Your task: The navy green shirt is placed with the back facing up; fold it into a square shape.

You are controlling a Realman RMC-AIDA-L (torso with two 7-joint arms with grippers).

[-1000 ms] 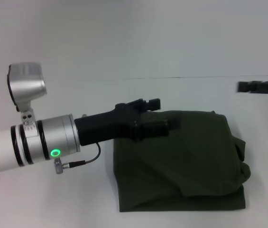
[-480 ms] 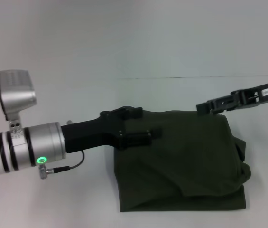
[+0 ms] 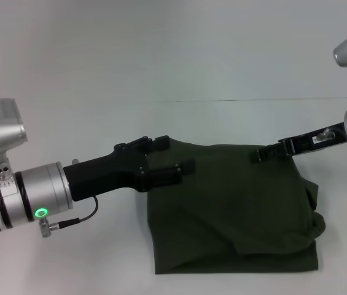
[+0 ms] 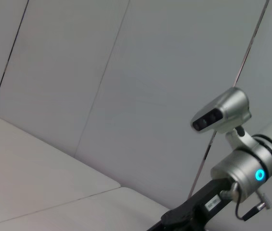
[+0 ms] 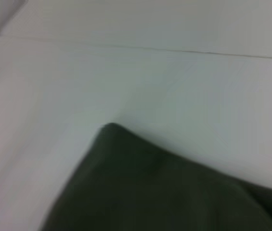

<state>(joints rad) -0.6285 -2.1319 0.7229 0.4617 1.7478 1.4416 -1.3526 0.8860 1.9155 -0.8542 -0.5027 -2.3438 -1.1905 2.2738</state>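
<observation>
while folded, shirt (image 3: 234, 209) between arms

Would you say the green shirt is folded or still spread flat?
Folded: the navy green shirt lies as a compact, roughly square bundle, with layered edges bunched on its right side.

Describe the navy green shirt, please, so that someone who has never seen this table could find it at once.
On the pale table, look at the near middle, between the left gripper and the right gripper, both over its far edge. There lies the navy green shirt, folded into a rough square with bunched layers on its right side. It is the only dark, soft thing on the table.
</observation>
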